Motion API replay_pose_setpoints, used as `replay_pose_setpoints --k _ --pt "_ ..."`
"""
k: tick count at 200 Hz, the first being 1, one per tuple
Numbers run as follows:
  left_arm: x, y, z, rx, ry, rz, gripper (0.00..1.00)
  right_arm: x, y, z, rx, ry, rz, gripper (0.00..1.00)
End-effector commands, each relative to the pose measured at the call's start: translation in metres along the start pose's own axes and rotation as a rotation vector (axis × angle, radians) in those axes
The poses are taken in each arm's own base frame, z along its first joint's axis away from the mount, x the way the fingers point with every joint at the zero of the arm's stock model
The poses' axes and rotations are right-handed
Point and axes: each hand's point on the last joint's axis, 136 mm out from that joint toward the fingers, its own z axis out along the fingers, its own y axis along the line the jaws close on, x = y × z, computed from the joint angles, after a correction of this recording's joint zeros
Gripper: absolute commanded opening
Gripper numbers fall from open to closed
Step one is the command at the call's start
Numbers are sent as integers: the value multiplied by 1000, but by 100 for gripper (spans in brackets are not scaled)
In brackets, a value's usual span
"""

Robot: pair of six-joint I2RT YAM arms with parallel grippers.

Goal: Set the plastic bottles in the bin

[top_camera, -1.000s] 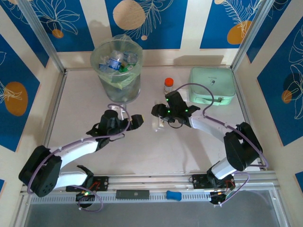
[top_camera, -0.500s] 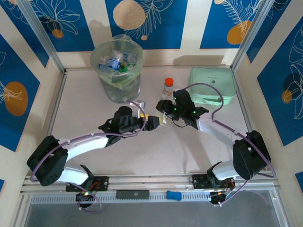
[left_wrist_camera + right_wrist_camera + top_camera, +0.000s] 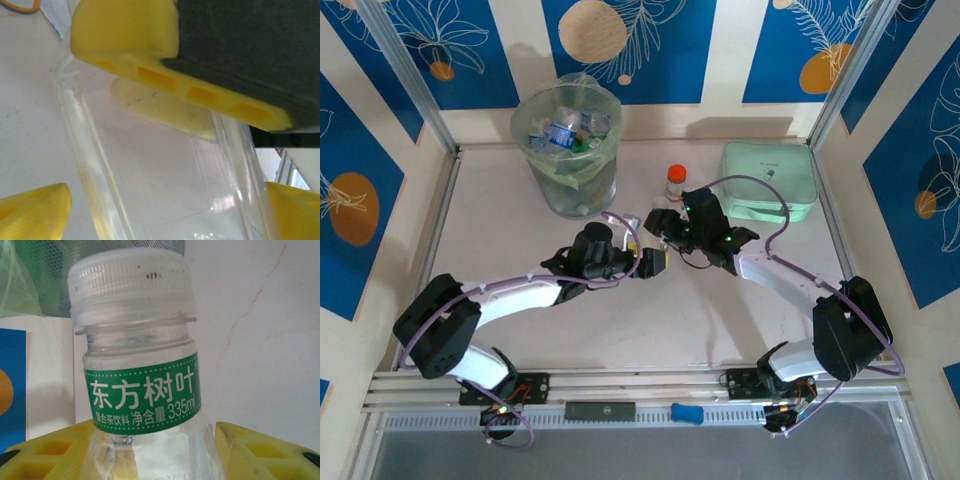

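A clear plastic bottle (image 3: 145,390) with a white cap and a green label stands between the yellow fingers of my right gripper (image 3: 150,455), which is shut on it. Seen from above, both grippers meet mid-table: the right gripper (image 3: 663,226) holds the bottle (image 3: 659,244) and my left gripper (image 3: 651,261) reaches it from the left. In the left wrist view the bottle's clear body (image 3: 165,180) lies between the wide-spread fingers of the left gripper (image 3: 167,210), under a right finger (image 3: 125,35). The bin (image 3: 570,190) at the back left holds several bottles (image 3: 560,135).
A short orange-capped jar (image 3: 676,181) stands just behind the grippers. A mint-green rectangular case (image 3: 768,182) lies at the back right. Aluminium posts and patterned walls close in the table on three sides.
My left gripper has swung right from near the bin to the bottle. The right gripper has moved the bottle slightly back and is still moving slowly.
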Motion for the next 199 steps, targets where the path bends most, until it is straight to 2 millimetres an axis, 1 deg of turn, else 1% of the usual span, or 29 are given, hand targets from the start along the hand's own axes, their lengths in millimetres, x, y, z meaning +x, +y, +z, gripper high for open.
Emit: replay_pose_setpoints --k 1,19,36,42,60,78,91,116,145,158,168,180,199 --pt "-9 -14 3 37 -10 17 88 3 11 -5 -44 3 0 44" --pt "-8 -13 4 36 -8 16 76 4 10 -5 -44 4 -2 45" --pt "-7 -13 5 37 -4 14 61 4 9 -5 -43 5 -3 46" --pt "-6 -11 5 32 -2 10 59 4 9 -5 -43 5 -4 47" --pt "-6 -9 5 20 -4 6 58 4 10 -6 -45 4 -4 56" --pt "-6 -2 3 -13 -14 -3 58 2 11 -9 -48 -5 -8 73" --pt "-6 5 0 -47 -25 -11 58 -3 11 -15 -45 -27 -13 82" --pt "-7 19 -8 -113 -39 -24 58 -15 8 -30 -38 -74 -18 87" --pt "-12 36 -22 -177 -55 -34 58 -29 -1 -50 -29 -139 -12 89" --pt "-22 40 -33 -196 -78 -23 58 -33 -8 -57 -14 -164 -7 89" --pt "-34 43 -43 -209 -102 -9 58 -35 -15 -60 4 -174 -6 89" --pt "-54 42 -57 -220 -135 19 58 -36 -23 -64 23 -184 -5 89" --pt "-93 37 -81 -228 -190 72 57 -36 -31 -66 41 -189 -5 90"
